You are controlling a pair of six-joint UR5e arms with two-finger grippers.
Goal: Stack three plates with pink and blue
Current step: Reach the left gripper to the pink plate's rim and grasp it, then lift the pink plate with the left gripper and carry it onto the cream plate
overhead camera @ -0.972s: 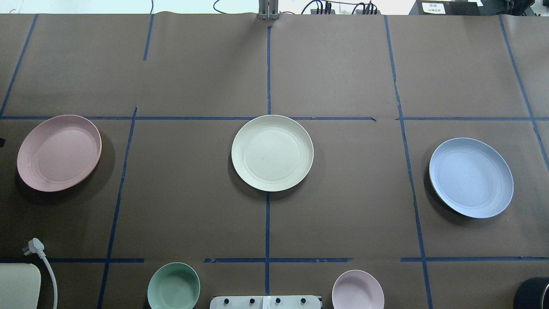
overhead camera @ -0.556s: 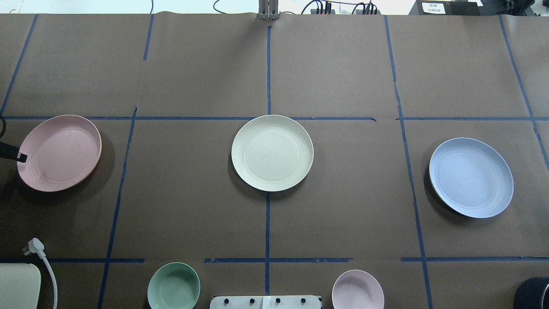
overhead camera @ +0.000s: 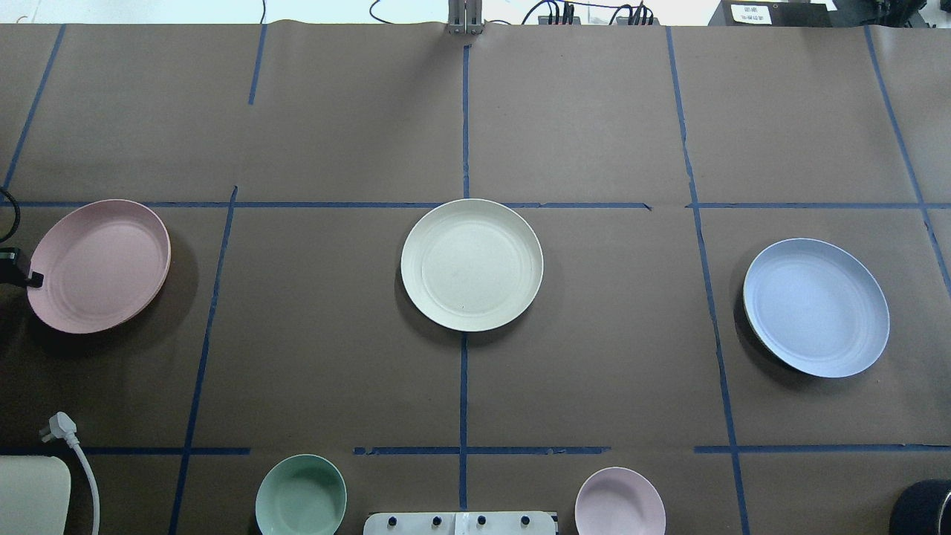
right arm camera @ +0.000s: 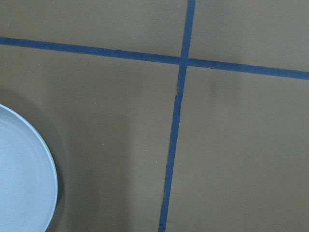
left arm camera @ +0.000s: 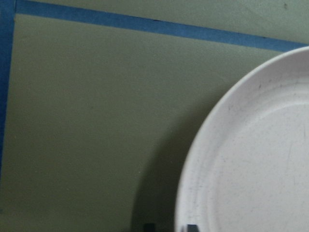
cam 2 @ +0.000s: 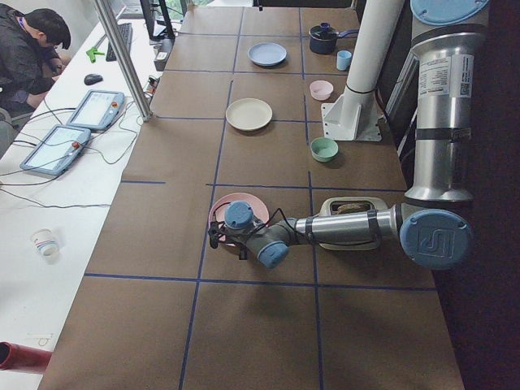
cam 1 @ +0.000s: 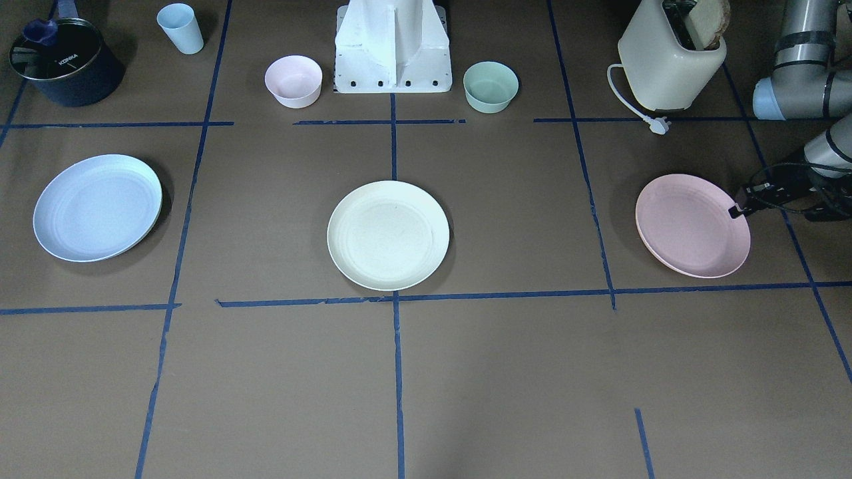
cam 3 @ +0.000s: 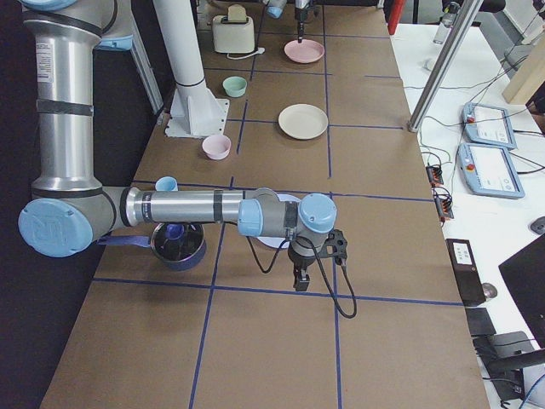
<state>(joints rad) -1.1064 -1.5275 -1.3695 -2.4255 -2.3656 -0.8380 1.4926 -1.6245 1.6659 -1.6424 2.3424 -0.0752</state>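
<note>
Overhead exterior showed left end effector closing on pink plate rim at bench left end; plate had just tipped, so pickup likely started. Right end effector: empty; couldn't tell whether open or closed.

The pink plate is being clamped at its outer rim by the left gripper and pulled slightly outward.

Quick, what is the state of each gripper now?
Left gripper: closing on the pink plate rim.
Right gripper: empty; whether it is open or closed cannot be told; only a side view shows it.
</note>
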